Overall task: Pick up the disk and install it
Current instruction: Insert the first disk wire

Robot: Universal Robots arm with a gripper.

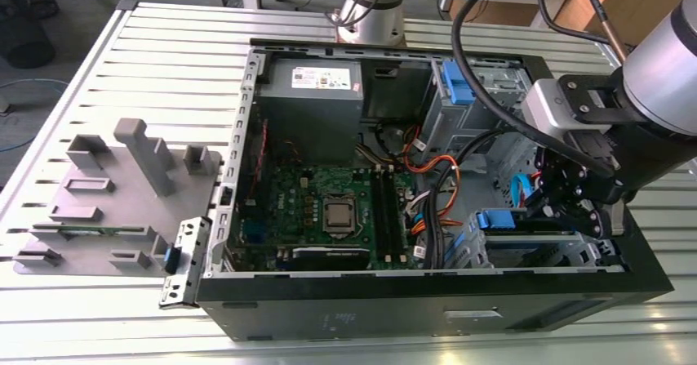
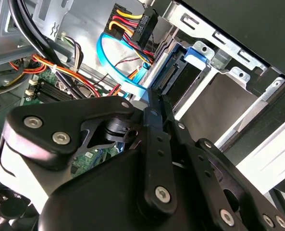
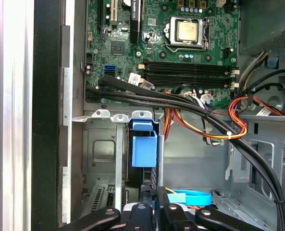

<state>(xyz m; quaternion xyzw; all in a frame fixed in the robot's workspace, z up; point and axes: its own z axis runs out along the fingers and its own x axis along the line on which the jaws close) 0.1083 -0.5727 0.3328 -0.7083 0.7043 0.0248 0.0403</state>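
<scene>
Nearest, at four o'clock of the computer case in the exterior view: end effector, fingers drawn narrow, nearly together, tips against the cable end of the disk. Cannot tell whether pinching that edge or merely pressing on it. Directly ahead of the tips: the disk, on edge in the drive cage, mostly seated, long axis in line with the fingers, blue rail showing. Further off, toward nine o'clock: motherboard. Farthest, between ten and eleven: power supply, then bare tabletop.
</scene>
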